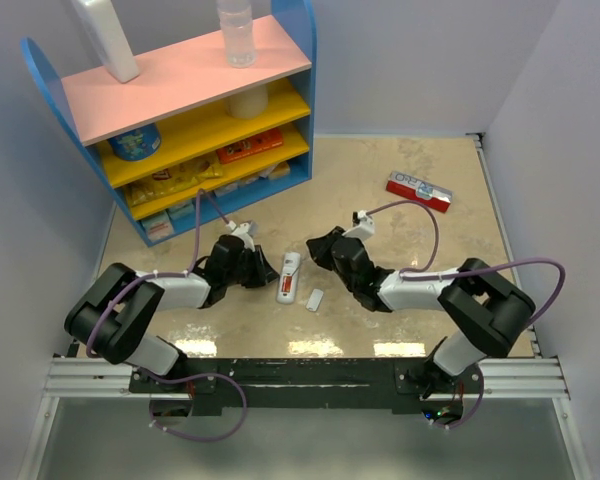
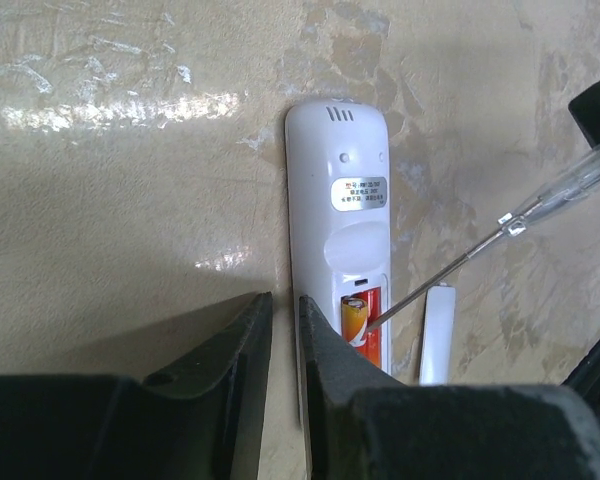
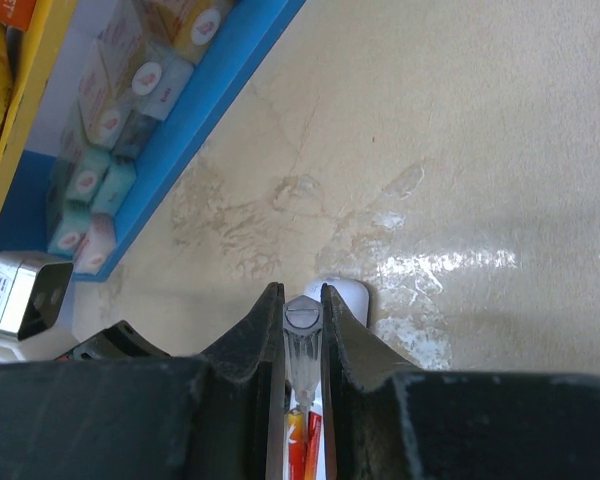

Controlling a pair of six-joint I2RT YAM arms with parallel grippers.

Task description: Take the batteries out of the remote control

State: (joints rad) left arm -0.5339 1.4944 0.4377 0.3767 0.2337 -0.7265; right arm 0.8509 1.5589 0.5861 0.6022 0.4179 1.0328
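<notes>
**Prying at the first battery, with neither one out yet**

The batteries (image 2: 355, 320) sit in the open bay at the near end of the remote control (image 2: 338, 200), right at the tips of my left gripper (image 2: 283, 300). One of them looks tipped up at its end, but I judge that both are still in the bay. The cover (image 2: 437, 335) is already off and lies on the table (image 2: 130, 200) just past the remote on the side away from these fingers. Opening is done; lifting out both cells is left.

My right gripper (image 3: 302, 292) pinches the clear handle of a screwdriver (image 3: 302, 345). Its thin shaft runs on from my fingertips, and its tip touches the raised battery.

The remote lies back-up, stretching away from my left fingertips, with one finger over its near edge. Those fingers stand a narrow slit apart, and I cannot tell whether they clamp anything.
</notes>
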